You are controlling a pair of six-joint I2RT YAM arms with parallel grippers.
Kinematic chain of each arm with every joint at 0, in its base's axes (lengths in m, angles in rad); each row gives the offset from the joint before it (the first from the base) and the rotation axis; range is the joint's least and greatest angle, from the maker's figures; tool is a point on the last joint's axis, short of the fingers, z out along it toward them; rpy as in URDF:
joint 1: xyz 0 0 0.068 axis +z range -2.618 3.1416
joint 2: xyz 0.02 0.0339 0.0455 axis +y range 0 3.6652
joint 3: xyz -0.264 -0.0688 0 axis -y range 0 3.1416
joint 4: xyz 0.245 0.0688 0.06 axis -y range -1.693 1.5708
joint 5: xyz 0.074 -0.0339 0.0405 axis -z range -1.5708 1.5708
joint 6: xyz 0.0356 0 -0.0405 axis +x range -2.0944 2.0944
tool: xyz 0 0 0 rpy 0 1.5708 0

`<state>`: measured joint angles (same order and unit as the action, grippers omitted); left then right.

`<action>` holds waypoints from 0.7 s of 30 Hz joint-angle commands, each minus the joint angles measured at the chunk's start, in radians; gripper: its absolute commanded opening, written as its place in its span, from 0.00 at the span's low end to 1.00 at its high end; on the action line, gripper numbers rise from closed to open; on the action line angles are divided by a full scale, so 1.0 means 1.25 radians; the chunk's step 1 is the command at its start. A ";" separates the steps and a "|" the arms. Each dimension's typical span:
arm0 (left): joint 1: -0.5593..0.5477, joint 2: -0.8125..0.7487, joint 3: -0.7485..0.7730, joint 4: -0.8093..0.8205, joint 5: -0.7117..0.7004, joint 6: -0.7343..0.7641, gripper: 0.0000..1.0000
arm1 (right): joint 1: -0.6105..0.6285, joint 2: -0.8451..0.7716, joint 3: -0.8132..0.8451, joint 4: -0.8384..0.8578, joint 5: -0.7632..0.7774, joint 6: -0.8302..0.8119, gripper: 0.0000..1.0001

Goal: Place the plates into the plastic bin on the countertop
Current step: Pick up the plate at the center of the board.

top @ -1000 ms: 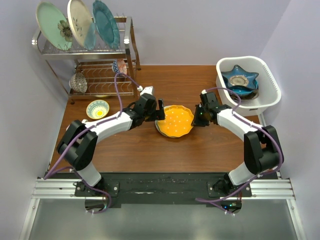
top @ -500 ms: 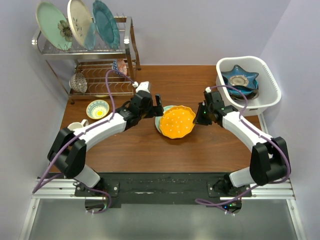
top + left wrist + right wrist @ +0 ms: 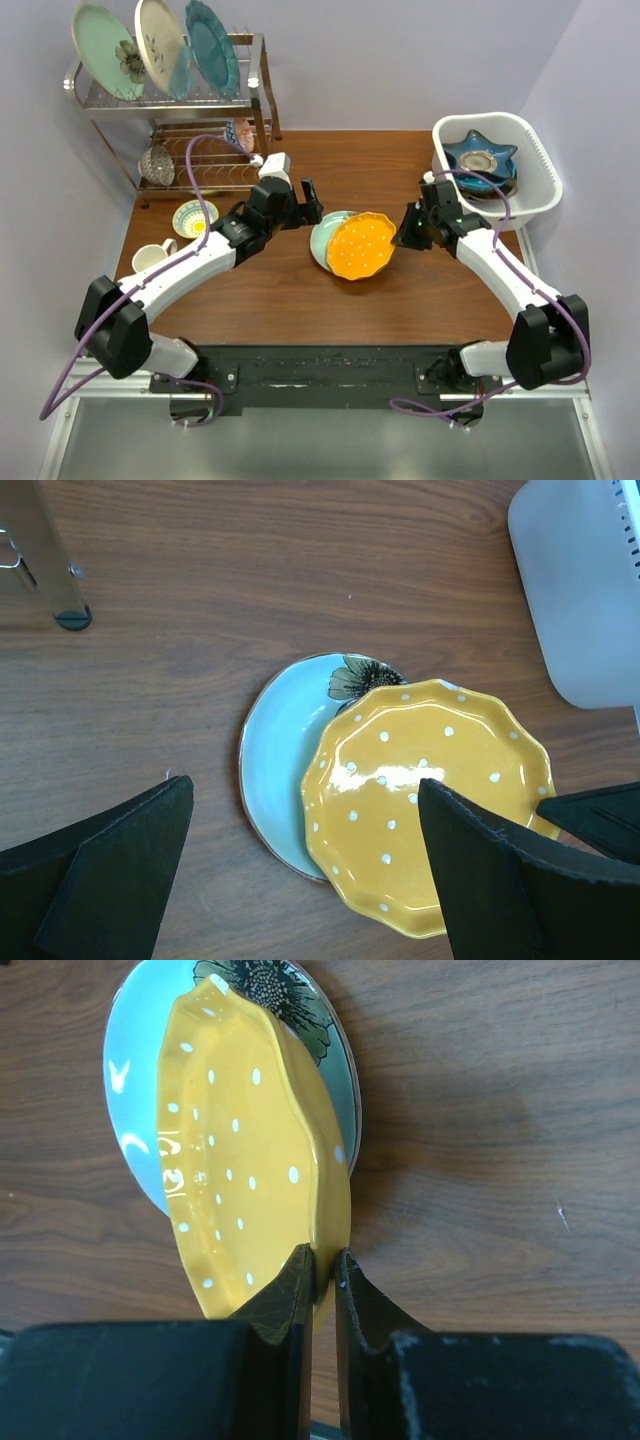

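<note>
A yellow scalloped plate [image 3: 362, 246] with white dots is tilted, its right rim raised. My right gripper [image 3: 400, 238] is shut on that rim, as the right wrist view [image 3: 325, 1268] shows, with the plate [image 3: 240, 1160] edge between the fingers. Under it a pale blue flowered plate [image 3: 323, 238] lies flat on the table. My left gripper [image 3: 311, 203] is open and empty, just left of both plates and clear of them [image 3: 300, 880]. The white plastic bin [image 3: 541, 150] stands at the far right and holds a blue star-shaped plate [image 3: 479, 160].
A chrome wire rack [image 3: 170, 100] stands at the back left with three large upright plates. A small patterned bowl [image 3: 195, 217] and a cream mug [image 3: 150, 258] sit left of my left arm. A rack leg [image 3: 58, 580] shows in the left wrist view.
My right gripper has raised the yellow plate's right edge and drawn it right, uncovering the pale blue plate. My left gripper has stayed open and moved up.
</note>
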<state>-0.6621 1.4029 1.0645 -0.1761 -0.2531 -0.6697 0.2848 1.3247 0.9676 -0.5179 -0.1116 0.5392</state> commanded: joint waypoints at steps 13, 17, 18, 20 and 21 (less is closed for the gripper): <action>0.006 0.108 0.007 0.083 0.103 0.000 0.98 | -0.105 -0.036 -0.028 0.111 -0.175 0.034 0.00; 0.004 0.191 0.026 0.097 0.136 0.001 0.97 | -0.106 -0.014 -0.061 0.139 -0.187 0.028 0.00; 0.004 0.219 0.023 0.103 0.150 -0.005 0.97 | -0.106 -0.014 -0.082 0.148 -0.188 0.030 0.00; 0.006 0.248 0.021 0.127 0.166 -0.009 0.96 | -0.105 -0.012 -0.093 0.153 -0.188 0.026 0.00; 0.004 0.275 0.021 0.130 0.183 -0.016 0.96 | -0.105 -0.012 -0.103 0.155 -0.187 0.025 0.00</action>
<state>-0.6613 1.6878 1.0687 -0.0906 -0.1032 -0.6704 0.1505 1.3231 0.8532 -0.4328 -0.2584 0.5514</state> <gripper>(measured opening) 0.964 0.104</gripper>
